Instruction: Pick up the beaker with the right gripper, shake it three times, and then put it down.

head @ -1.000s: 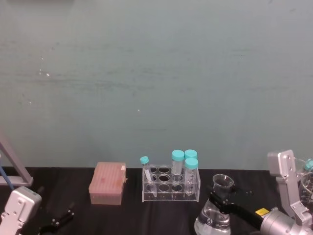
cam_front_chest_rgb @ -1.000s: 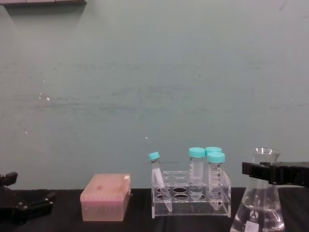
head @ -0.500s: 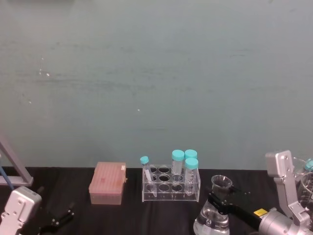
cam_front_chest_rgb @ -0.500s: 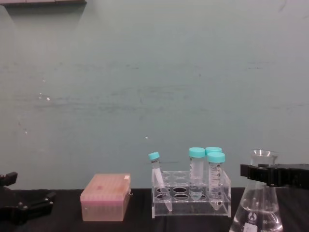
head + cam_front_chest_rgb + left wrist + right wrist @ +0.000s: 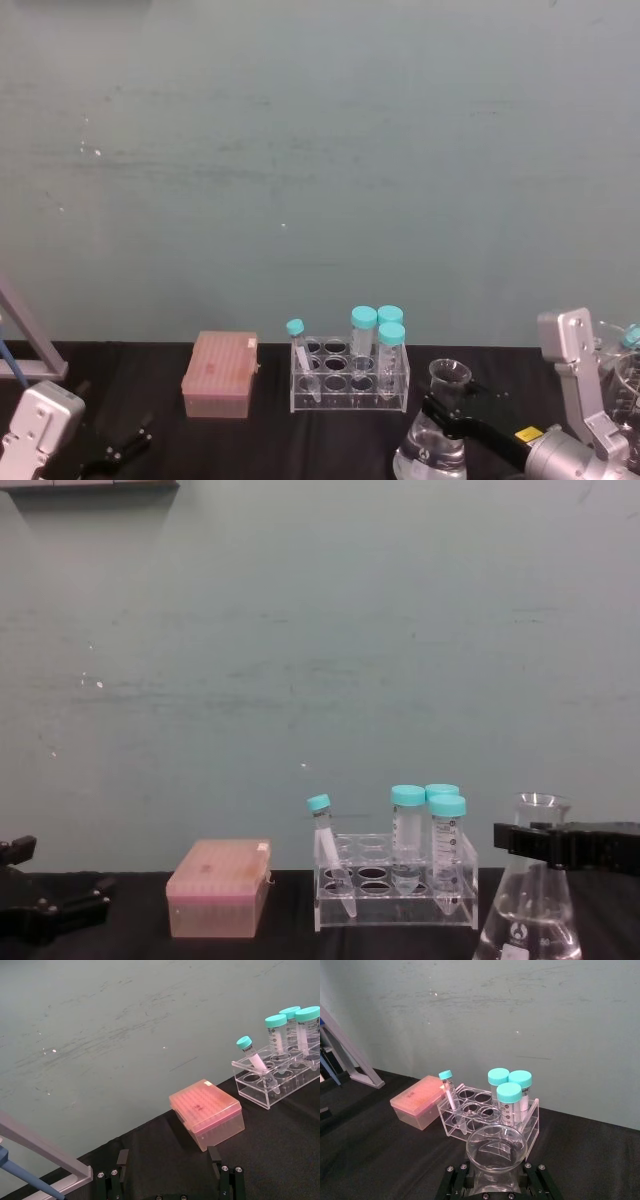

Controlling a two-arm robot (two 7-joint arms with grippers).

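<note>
The beaker (image 5: 436, 432) is a clear conical flask with a little liquid in it, at the front right of the black table. My right gripper (image 5: 441, 408) is shut on its neck just under the flared rim. From the side, the black clamp (image 5: 538, 844) crosses the beaker (image 5: 530, 920) below the rim; the base runs off the lower edge, so I cannot tell whether it touches the table. The right wrist view looks down into the beaker's mouth (image 5: 496, 1147). My left gripper (image 5: 170, 1181) rests open at the front left, also seen low down from the head (image 5: 118, 450).
A clear tube rack (image 5: 349, 378) with teal-capped tubes stands just behind and left of the beaker. A pink box (image 5: 221, 374) sits further left. More glassware (image 5: 630, 375) is at the right edge, and a grey metal stand (image 5: 28, 335) at the left edge.
The right gripper and the beaker have come down slightly and shifted a little to the left. The left arm has not moved.
</note>
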